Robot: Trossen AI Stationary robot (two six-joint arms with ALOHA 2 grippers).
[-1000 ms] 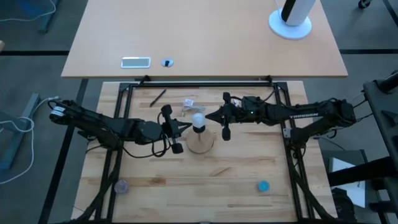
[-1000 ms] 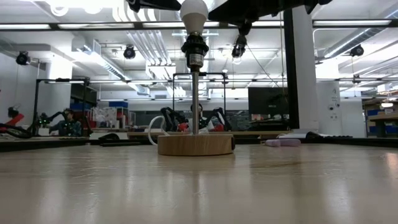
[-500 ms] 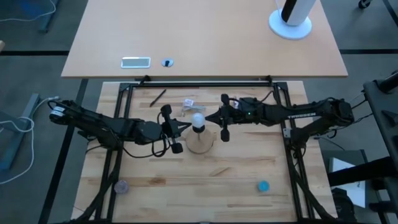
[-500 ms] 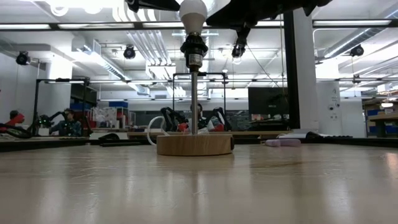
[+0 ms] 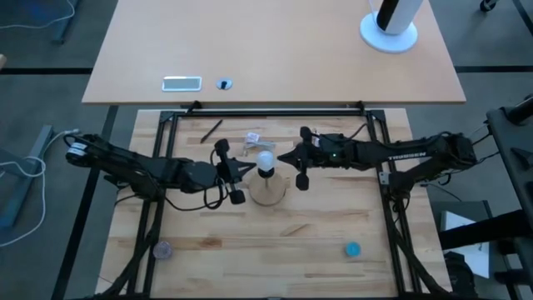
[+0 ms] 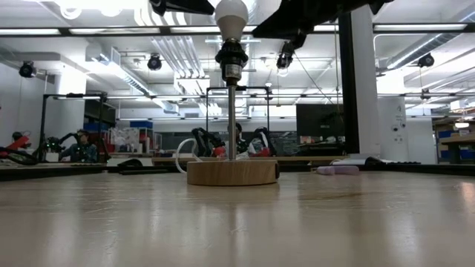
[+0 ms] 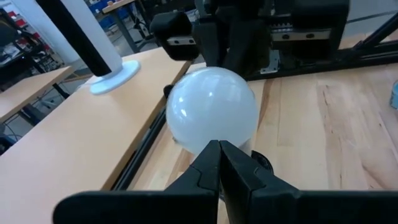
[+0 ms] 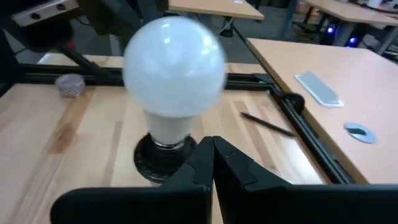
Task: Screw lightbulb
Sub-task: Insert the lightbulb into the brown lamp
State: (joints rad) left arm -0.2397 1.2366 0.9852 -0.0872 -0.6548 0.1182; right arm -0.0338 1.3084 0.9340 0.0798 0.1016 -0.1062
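Left end effector (image 7: 219, 163) closed beside lightbulb (image 7: 211, 110); high view clear.

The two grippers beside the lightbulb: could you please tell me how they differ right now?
The left gripper comes at the lightbulb from the table's left side; the right gripper comes from the right side. In the high view the left gripper sits slightly lower in the picture than the right gripper. Shared: both are shut to a point, aimed at the lightbulb, and neither holds it; the lightbulb stands in the black socket.
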